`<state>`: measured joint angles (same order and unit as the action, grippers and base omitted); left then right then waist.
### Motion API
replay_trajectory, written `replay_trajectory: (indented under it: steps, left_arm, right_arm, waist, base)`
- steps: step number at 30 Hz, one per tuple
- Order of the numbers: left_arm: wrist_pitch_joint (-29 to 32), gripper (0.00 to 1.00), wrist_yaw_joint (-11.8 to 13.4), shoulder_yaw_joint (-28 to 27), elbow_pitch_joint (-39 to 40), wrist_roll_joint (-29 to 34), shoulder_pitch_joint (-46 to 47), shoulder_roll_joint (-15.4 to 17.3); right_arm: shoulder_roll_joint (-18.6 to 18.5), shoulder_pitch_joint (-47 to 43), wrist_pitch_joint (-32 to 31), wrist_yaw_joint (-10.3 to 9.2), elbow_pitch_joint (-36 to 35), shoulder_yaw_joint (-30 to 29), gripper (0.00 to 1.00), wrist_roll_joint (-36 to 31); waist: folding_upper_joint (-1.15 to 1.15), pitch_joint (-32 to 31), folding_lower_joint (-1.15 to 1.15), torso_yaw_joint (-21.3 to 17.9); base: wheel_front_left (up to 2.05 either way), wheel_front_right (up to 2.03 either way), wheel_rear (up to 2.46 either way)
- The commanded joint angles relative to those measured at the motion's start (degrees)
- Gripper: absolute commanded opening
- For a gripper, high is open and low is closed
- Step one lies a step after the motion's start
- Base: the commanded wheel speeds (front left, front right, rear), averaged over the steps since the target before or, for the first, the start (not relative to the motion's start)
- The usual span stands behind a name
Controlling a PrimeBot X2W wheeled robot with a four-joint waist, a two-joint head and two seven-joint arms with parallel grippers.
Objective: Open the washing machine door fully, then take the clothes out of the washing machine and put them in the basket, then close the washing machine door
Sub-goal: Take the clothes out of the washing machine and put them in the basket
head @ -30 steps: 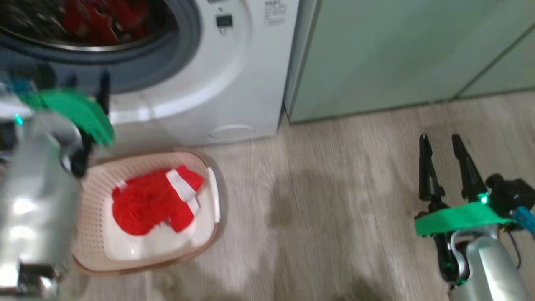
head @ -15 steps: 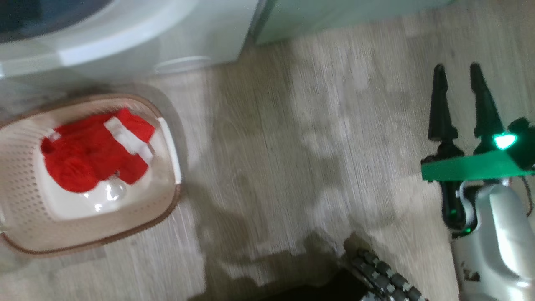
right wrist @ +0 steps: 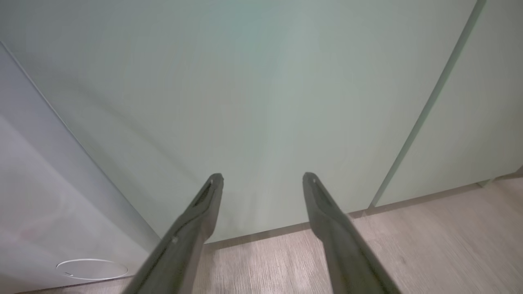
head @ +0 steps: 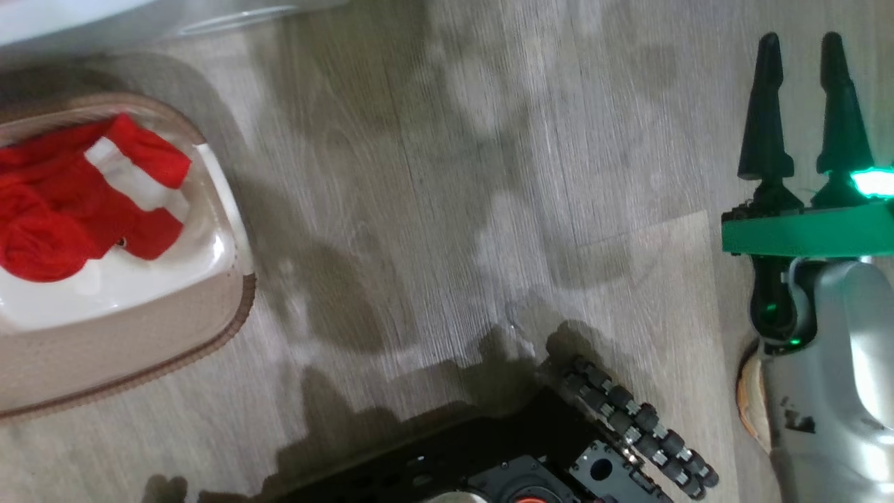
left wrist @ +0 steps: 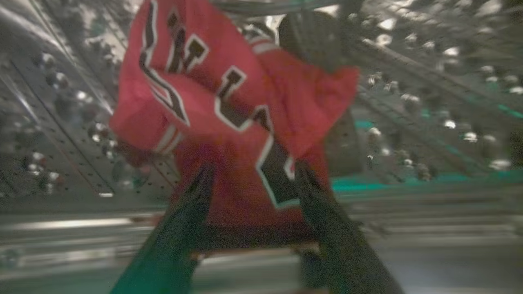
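In the left wrist view a red garment with black-and-white lettering point(left wrist: 229, 102) lies in the washing machine's perforated steel drum point(left wrist: 408, 81). My left gripper point(left wrist: 254, 169) is open, its tips at the garment's lower edge; the blur hides whether they touch. The cream basket point(head: 209, 335) stands on the floor at the left of the head view, holding a red garment with a white stripe point(head: 63, 202). My right gripper point(head: 800, 42) hangs open and empty over the floor at the right. A white strip of the washing machine point(head: 70, 17) shows at the top. The washing machine door is out of view.
Pale-green cabinet doors point(right wrist: 261, 90) face my right gripper point(right wrist: 263, 177), beside the washer's white front with its round hatch point(right wrist: 92, 269). My black wheeled base point(head: 545, 454) fills the bottom of the head view. Wood-look floor point(head: 447, 175) lies between the basket and the right arm.
The head camera has swung down, so the washer front and my left arm have left its view and my base has come in. Both grippers stay open.
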<state>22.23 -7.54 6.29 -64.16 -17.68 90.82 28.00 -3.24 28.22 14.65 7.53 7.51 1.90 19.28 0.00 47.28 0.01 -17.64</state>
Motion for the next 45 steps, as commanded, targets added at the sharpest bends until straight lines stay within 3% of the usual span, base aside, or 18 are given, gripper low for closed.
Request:
replay_trajectory:
  steps: [1, 15, 16, 18, 32, 45]
  left_arm:
    - [0.7, 1.00, 0.1, 0.0, 1.2, 0.0, 2.4, 3.5]
    - [6.5, 1.00, 2.0, 1.0, -2.9, -0.3, 8.8, 4.9]
    - [6.9, 0.84, 1.9, 1.3, -3.3, -0.2, 8.7, 4.8]
    - [7.2, 0.00, 1.8, 1.6, -3.6, -0.2, 8.5, 4.5]
    - [0.1, 0.00, 0.3, 1.5, -2.8, -4.4, 1.8, 1.2]
    - [-4.0, 0.00, 0.1, 7.4, 6.9, -17.5, -17.6, -2.0]
  right_arm:
    - [0.3, -1.0, 0.3, -0.04, -1.9, 1.2, 1.00, 0.7]
    - [0.4, -0.4, 0.3, -0.04, -1.3, 2.7, 1.00, 2.2]
    - [0.4, -0.4, 0.3, -0.04, -1.3, 2.7, 1.00, 2.2]
    - [0.4, -0.5, 0.3, -0.04, -1.2, 2.8, 1.00, 2.2]
    - [0.4, -1.8, 0.3, -0.04, -0.2, 1.6, 1.00, 0.2]
    - [0.4, -6.4, 0.3, -0.04, 1.9, 1.4, 1.00, -2.0]
  waist:
    - [0.00, 1.5, -0.01, -1.0]
    - [0.00, 4.1, -0.01, -2.1]
    - [0.00, 4.0, -0.01, -2.1]
    - [0.00, 3.7, -0.01, -1.9]
    - [0.00, -2.9, -0.01, 0.9]
    - [0.00, -16.3, -0.01, 5.0]
  base:
    - [0.00, 0.00, 0.00]
    - [0.00, 0.00, 0.00]
    - [0.00, 0.00, 0.00]
    - [0.00, 0.00, 0.00]
    - [0.00, 0.00, 0.00]
    - [0.00, 0.00, 0.00]
